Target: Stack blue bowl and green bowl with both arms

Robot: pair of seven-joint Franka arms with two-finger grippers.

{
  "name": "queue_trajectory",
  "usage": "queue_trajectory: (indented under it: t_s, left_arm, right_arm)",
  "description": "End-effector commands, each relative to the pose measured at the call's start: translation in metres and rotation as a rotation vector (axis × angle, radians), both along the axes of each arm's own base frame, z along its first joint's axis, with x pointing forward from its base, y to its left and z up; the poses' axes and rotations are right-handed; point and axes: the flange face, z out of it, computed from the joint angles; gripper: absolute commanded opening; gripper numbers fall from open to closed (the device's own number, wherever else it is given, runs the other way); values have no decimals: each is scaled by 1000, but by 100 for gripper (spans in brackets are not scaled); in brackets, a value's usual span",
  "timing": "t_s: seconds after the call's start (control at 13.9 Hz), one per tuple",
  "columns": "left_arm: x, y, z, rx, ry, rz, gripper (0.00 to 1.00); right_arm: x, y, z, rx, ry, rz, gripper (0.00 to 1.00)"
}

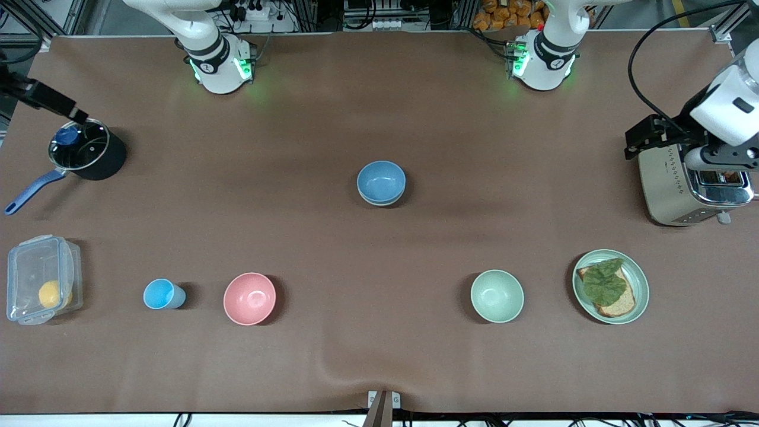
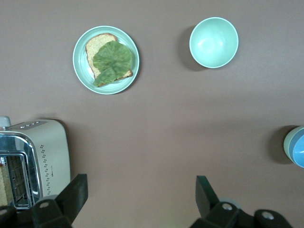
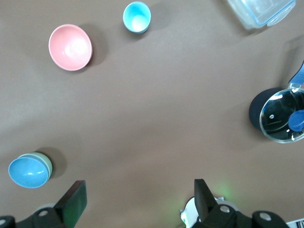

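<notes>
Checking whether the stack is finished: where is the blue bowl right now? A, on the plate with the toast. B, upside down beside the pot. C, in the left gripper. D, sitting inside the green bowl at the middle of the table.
D: the blue bowl sits nested in the green bowl mid-table, with neither arm touching it.

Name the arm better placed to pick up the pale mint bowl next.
Left. The mint bowl lies toward the left arm's end, beside the toast plate; the left gripper hangs by the toaster, jaws open. The right gripper waits by the saucepan, also open.
</notes>
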Motion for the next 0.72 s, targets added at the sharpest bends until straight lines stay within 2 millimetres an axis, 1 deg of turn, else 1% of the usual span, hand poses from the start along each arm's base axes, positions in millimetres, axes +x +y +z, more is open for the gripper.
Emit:
queue_trajectory:
  t_s: [0.0, 0.14, 0.22, 0.36, 0.5, 0.65]
  left_arm:
    - [-6, 12, 8, -16, 2, -2, 100]
    - [-7, 3, 7, -16, 7, -10, 100]
    - [-7, 1, 7, -14, 7, -10, 100]
    - [-9, -12, 8, -10, 7, -27, 100]
    - [-10, -11, 9, -10, 3, -27, 100]
    - [-10, -11, 9, -8, 3, -28, 100]
  right_arm:
    - [3, -10, 2, -18, -23, 48, 100]
    - [6, -15, 1, -39, -43, 124, 100]
    - [7, -17, 1, -38, -42, 133, 100]
    - [7, -24, 0, -42, -41, 143, 100]
    - [6, -30, -2, -40, -39, 143, 100]
    - [6, -26, -1, -46, -40, 155, 100]
